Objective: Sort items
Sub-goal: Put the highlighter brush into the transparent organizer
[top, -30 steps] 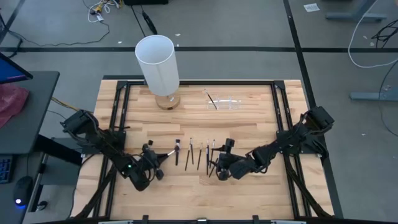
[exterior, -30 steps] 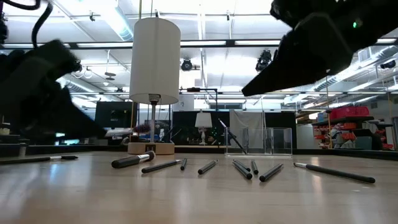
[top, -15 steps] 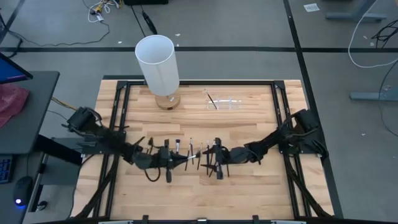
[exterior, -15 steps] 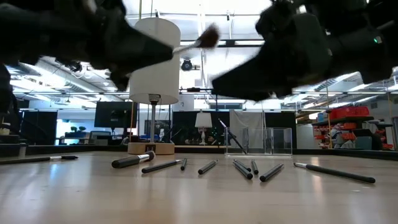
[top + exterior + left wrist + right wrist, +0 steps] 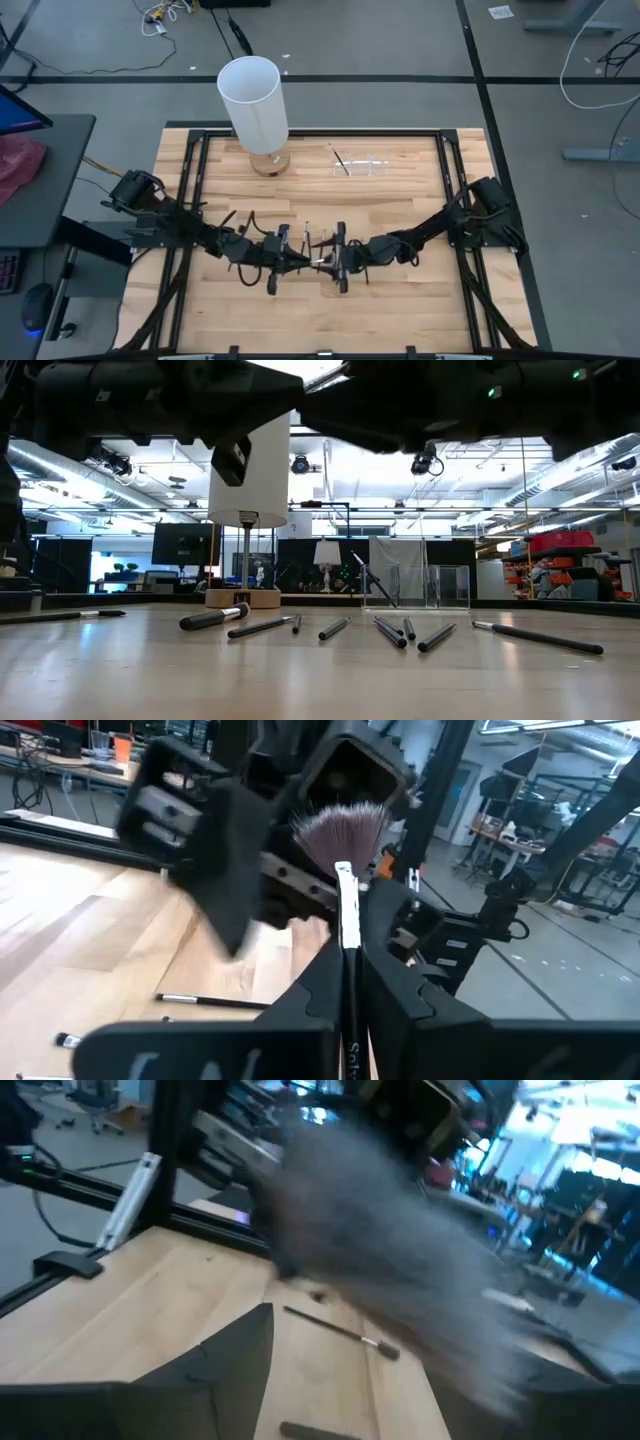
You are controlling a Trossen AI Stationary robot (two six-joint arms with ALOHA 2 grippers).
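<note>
A pale wooden desk [image 5: 300, 670] stretches level toward a bright workshop room. On it lie thin dark sticks and brushes [image 5: 334, 628] — 1 thicker brush with a silver ferrule [image 5: 213, 618] nearest the left, several short pencils fanned around the middle, 1 long stick [image 5: 540, 637] off to the right and another [image 5: 70, 615] at the far left edge. Behind them stands a tall white cylinder on a wooden base [image 5: 247, 480], and just right of it a small clear holder [image 5: 415, 586] with 1 dark stick leaning inside. Dark robot arms [image 5: 420, 405] — blurred — fill the upper part.
</note>
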